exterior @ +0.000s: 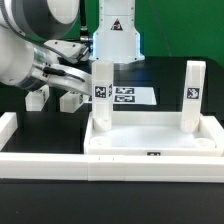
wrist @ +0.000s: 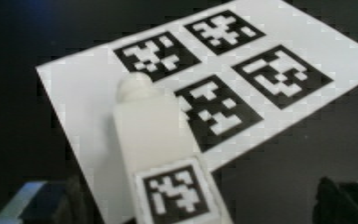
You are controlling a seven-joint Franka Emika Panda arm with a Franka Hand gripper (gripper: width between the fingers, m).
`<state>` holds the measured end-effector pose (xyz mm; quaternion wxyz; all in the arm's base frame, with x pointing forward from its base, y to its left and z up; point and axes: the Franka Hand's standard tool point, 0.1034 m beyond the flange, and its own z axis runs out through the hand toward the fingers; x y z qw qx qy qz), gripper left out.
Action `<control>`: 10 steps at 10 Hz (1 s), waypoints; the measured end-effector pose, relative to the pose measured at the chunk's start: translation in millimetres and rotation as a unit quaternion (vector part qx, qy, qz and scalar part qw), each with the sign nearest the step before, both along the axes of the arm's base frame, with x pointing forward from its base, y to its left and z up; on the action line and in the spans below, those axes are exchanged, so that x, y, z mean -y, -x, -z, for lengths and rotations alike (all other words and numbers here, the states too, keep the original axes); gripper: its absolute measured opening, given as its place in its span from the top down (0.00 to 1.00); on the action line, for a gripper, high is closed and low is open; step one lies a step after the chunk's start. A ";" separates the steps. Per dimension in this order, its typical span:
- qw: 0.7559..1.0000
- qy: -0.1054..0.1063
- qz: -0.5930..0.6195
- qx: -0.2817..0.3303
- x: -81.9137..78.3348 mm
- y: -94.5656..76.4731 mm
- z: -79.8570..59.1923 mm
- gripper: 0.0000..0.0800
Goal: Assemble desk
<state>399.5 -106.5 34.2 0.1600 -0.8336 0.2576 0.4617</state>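
The white tray-like tabletop (exterior: 150,138) lies upside down at the front. Two white tagged legs stand upright in its corner sockets, one on the exterior view's left (exterior: 101,88) and one on its right (exterior: 192,92). My gripper (exterior: 84,72) reaches in from the left, beside the upper part of the left leg. In the wrist view a loose leg (wrist: 155,150) sits between my dark fingers (wrist: 30,203), with a gap on each side. The gripper (wrist: 190,208) is open and straddles the leg without gripping it.
Two loose white legs (exterior: 38,97) (exterior: 70,100) lie on the black table under the arm. The marker board (exterior: 128,96) lies behind the tabletop and also shows in the wrist view (wrist: 247,70). White border rails (exterior: 20,135) run along the left and front.
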 end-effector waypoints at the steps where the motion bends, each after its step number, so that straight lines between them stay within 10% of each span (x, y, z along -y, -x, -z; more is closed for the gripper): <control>1: 1.000 0.003 -0.002 0.003 -1.6 -0.3 3.0 0.19; 8: 1.000 0.007 -0.004 -0.010 -2.9 12.6 25.8 0.19; 10: 1.000 0.007 -0.004 -0.009 -2.8 12.2 25.9 0.51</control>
